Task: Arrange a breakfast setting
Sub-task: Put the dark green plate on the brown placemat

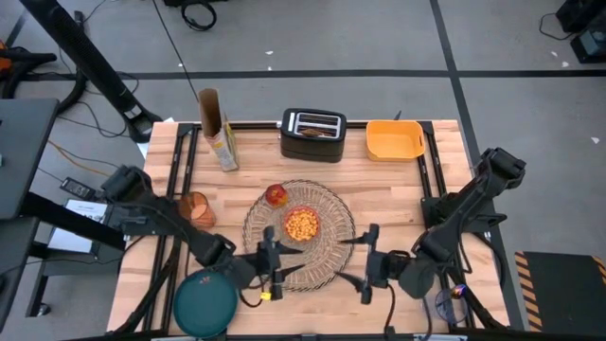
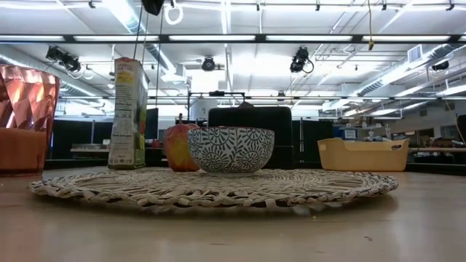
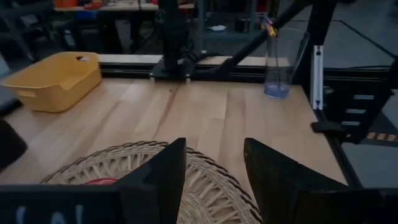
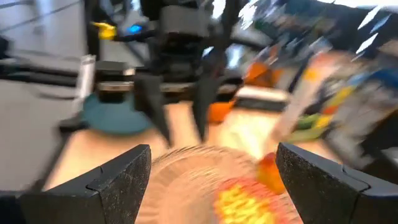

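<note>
The round woven placemat [image 1: 299, 234] lies at the table's middle. On it stand a small bowl [image 1: 301, 224], red inside, blue-patterned outside [image 2: 231, 149], with yellow cereal, and a red apple [image 1: 276, 195] at the mat's far left. The orange cup [image 1: 198, 208] stands left of the mat. The teal plate [image 1: 204, 301] lies at the near left. My left gripper [image 1: 273, 258] is open over the mat's near left edge [image 3: 205, 186]. My right gripper [image 1: 367, 262] is open just off the mat's near right edge. The spoon and toast do not plainly show.
A black toaster [image 1: 311, 134], a yellow bin [image 1: 394, 139] and a cereal box [image 1: 220, 133] stand along the far edge. A clear cup [image 1: 449, 305] stands at the near right corner. Bare wood lies right of the mat.
</note>
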Controlling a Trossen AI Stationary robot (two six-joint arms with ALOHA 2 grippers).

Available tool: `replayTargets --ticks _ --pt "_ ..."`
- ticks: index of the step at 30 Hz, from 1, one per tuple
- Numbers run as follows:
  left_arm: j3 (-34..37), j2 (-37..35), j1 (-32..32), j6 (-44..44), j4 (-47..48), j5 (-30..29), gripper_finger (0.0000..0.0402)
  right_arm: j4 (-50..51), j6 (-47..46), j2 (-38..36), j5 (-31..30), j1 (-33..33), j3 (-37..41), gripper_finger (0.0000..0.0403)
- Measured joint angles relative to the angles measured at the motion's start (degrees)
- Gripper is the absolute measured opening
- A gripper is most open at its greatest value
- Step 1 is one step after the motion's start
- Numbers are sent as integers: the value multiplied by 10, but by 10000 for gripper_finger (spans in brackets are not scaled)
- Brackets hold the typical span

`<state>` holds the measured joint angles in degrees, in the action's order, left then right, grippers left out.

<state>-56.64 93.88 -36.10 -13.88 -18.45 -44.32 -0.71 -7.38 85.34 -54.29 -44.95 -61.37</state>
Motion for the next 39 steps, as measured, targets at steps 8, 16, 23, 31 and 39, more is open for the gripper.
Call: replayTargets --ticks 8,16,23,31,39 --pt "0 0 -28 -4 5 -22 172 307 -193 0 49 20 -107 348" --pt "0 0 -33 16 14 -41 172 516 -362 0 50 100 -122 348" --pt "0 -15 -48 66 65 -46 172 438 -200 0 46 216 -112 347" --pt "0 -82 -73 5 232 -14 172 254 10 5 169 399 -111 346" --pt "1 -106 -52 -9 280 -14 172 156 84 42 364 513 -111 313"
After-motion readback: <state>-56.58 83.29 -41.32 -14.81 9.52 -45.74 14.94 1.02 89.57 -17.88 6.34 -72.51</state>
